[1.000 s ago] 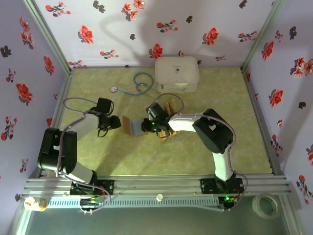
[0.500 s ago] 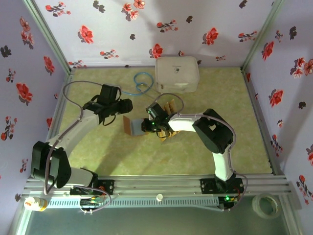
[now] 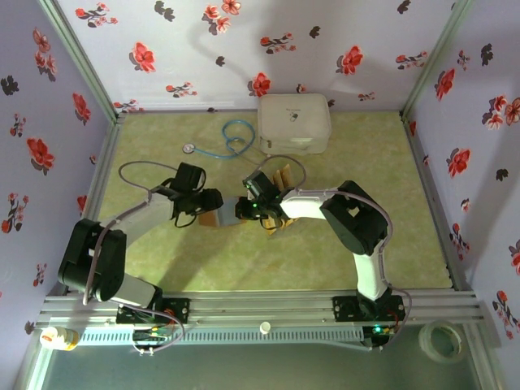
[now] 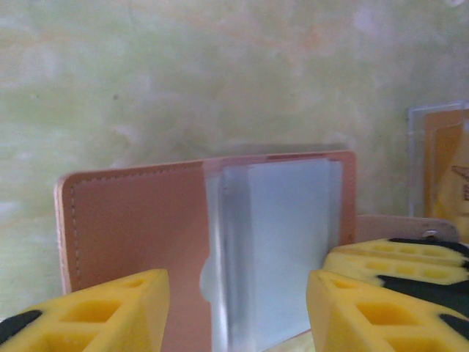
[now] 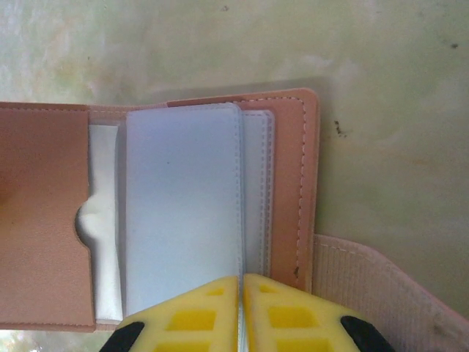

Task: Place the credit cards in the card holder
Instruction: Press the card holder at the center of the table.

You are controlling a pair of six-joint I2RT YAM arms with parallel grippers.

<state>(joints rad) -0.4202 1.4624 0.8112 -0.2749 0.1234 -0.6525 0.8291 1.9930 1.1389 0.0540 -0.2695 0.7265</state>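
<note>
Midway across the table (image 3: 366, 244), between the two grippers, the card holder (image 3: 223, 214) lies spread open, with its reddish-brown cover down and its pale grey-blue sleeves facing up. The right gripper (image 5: 240, 293) has its yellow fingers pressed together on the near edge of one clear sleeve of the card holder. The left gripper (image 4: 238, 293) stands at about half width over the other leaf, one finger to each side. Whether those fingers touch the leather cannot be told. The credit cards (image 3: 282, 175), golden-yellow, lie just beyond the right arm's wrist, near the card holder but apart from it. At the right edge of the left wrist view, one sits in a clear cover. Farther back stands a white case (image 3: 293, 122) with a stethoscope (image 3: 223, 142) to its left, both well apart from the card holder.
</note>
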